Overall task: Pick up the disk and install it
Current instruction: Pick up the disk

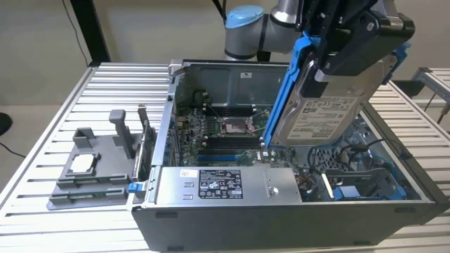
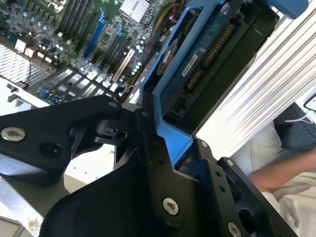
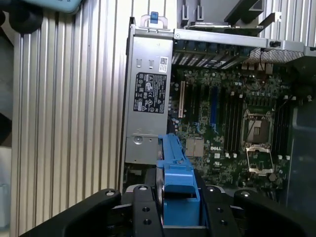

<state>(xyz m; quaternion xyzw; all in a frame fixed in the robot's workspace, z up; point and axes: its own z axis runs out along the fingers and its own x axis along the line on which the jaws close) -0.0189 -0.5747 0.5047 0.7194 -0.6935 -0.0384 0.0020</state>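
The disk (image 1: 320, 113), a silver hard drive with a white label in a bright blue frame, hangs tilted on edge above the open computer case (image 1: 281, 221). My gripper (image 1: 330, 71) is shut on its upper end, black fingers clamping the blue frame. It sits over the case's end on the exterior view's right, beyond the motherboard's edge. In the second wrist view the disk (image 2: 197, 64) shows its circuit side and connectors between my gripper's (image 2: 177, 148) fingers (image 2: 148, 148). In the first wrist view the blue frame (image 3: 175, 170) rises from my gripper (image 3: 177, 210).
A grey power supply box (image 1: 218, 184) with a black-and-white label fills the case's near side. A blue drive bay (image 1: 351, 192) and cables lie below the disk. A grey fixture (image 1: 91, 168) holding a small silver chip (image 1: 83, 162) stands on the slatted table. A person's arm (image 2: 276, 173) is nearby.
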